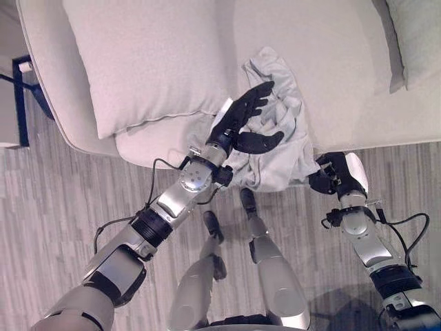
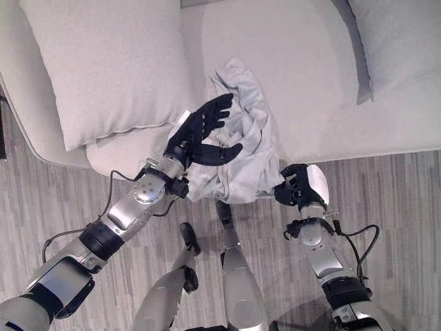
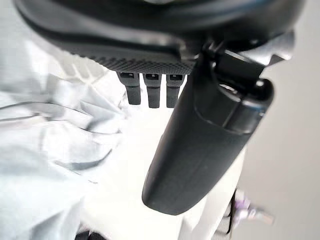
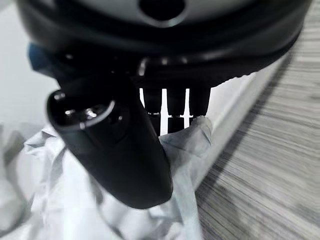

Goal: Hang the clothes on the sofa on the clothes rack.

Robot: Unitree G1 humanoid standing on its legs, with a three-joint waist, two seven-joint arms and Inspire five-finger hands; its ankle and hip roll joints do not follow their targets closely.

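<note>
Centrally: crumpled pale garment (image 1: 275, 131) on sofa (image 1: 331, 62) seat, draped over front edge toward wood-look floor (image 1: 62, 179). Left hand (image 1: 242, 123) above garment, fingers straight, thumb spread, grasping nothing. Right hand (image 1: 332, 175) at garment's lower corner by sofa edge, fingers curled on fabric fold. Large cushion (image 1: 145, 55) beside garment; second cushion (image 1: 417, 34) at far end.

A large pale cushion (image 1: 148, 58) lies at ten o'clock — another cushion (image 1: 417, 34) at two o'clock; grey wood-grain floor (image 1: 62, 186) below.
</note>
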